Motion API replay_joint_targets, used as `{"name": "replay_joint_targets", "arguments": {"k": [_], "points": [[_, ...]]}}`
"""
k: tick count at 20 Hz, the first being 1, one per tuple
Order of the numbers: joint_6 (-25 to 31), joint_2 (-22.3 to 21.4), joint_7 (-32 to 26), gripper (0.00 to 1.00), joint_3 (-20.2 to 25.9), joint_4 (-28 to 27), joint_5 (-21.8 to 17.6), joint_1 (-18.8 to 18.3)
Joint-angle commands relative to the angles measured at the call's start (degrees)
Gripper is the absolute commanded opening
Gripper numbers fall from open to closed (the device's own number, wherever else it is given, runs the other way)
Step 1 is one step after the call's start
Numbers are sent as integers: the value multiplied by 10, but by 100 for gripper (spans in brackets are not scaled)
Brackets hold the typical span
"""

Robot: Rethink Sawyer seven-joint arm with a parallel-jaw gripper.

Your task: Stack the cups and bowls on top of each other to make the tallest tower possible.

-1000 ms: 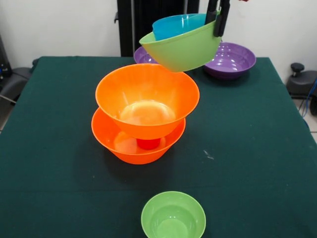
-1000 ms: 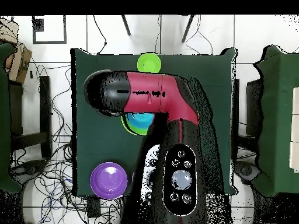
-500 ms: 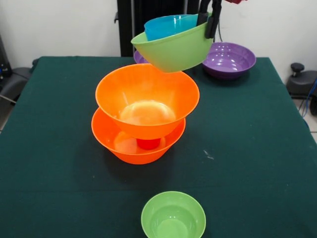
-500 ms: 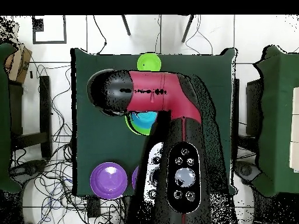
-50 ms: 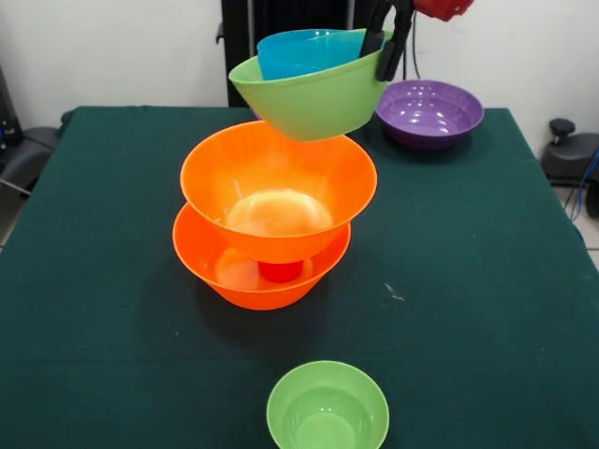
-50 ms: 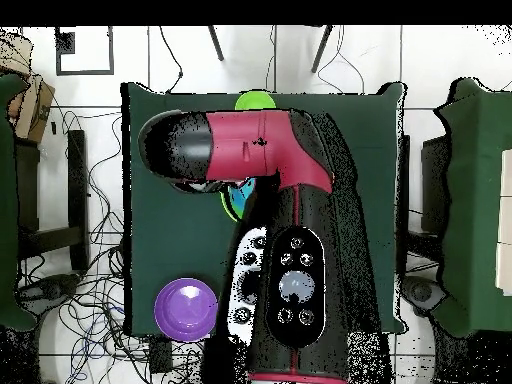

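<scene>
My gripper [image 5: 383,52] is shut on the right rim of a medium green bowl [image 5: 309,98], one finger inside and one outside. A blue bowl [image 5: 301,51] sits nested in the green one. Both hang tilted in the air above the back rim of the tower. The tower is a large orange bowl [image 5: 278,182] resting on a red cup [image 5: 280,271], which stands inside another large orange bowl [image 5: 245,281]. In the overhead view the arm [image 6: 265,160] hides the tower, and only a sliver of the held bowls [image 6: 232,198] shows.
A small green bowl [image 5: 328,412] [image 6: 254,98] sits at the table's front edge. A purple bowl [image 5: 430,112] [image 6: 186,307] stands at the back right of the green tablecloth [image 5: 487,281].
The gripper has carried the green bowl, with the blue one in it, leftward and slightly down, from over the back of the table to above the orange bowls.
</scene>
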Motion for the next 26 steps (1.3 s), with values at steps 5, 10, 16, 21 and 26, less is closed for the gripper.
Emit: {"name": "replay_joint_targets", "arguments": {"k": [5, 10, 16, 21, 26], "points": [[49, 56, -140, 0, 45, -82, -82, -7], [53, 51, -143, 0, 42, -83, -85, -6], [42, 51, -159, 0, 42, -78, -89, -13], [34, 43, -154, 0, 37, -62, -88, -12], [26, 40, -165, 0, 39, -55, -90, -19]]}}
